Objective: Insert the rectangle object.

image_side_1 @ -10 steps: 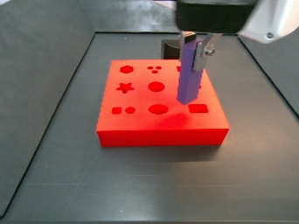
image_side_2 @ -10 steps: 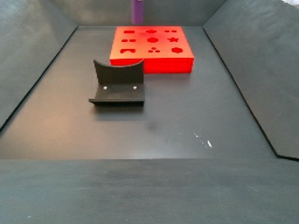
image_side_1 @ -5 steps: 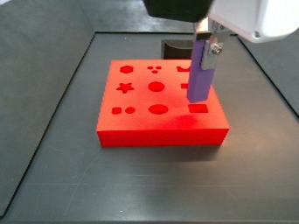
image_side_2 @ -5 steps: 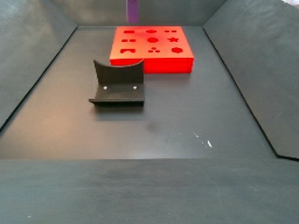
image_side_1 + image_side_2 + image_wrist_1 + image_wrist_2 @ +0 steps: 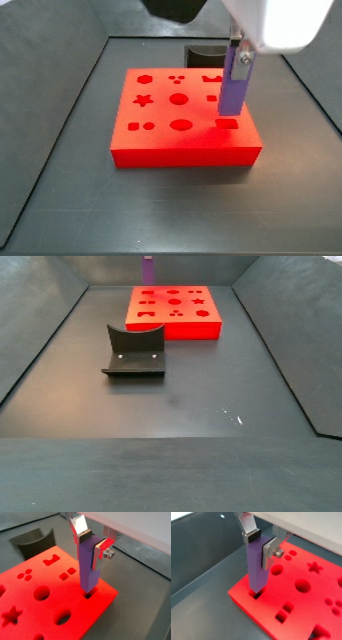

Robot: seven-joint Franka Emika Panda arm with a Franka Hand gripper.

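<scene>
My gripper [image 5: 91, 543] is shut on the rectangle object [image 5: 89, 569], a slim purple bar held upright. In both wrist views its lower end sits at the rectangular hole near a corner of the red block [image 5: 40, 619]; whether it has entered I cannot tell. It also shows in the other wrist view [image 5: 256, 567] between the silver fingers [image 5: 271, 548]. In a side view the bar [image 5: 234, 88] stands over the block's rectangular hole [image 5: 227, 124]. In the other side view only the bar's lower part shows, above the red block's far edge.
The dark grey curved holder [image 5: 134, 353] stands on the floor in front of the red block; it also shows in a wrist view [image 5: 32, 540]. Dark walls [image 5: 40, 346] ring the bin floor. The block carries several other shaped holes [image 5: 178, 99].
The gripper with the purple bar has moved sideways across the block, toward the rectangular hole at its corner, and now stands over it.
</scene>
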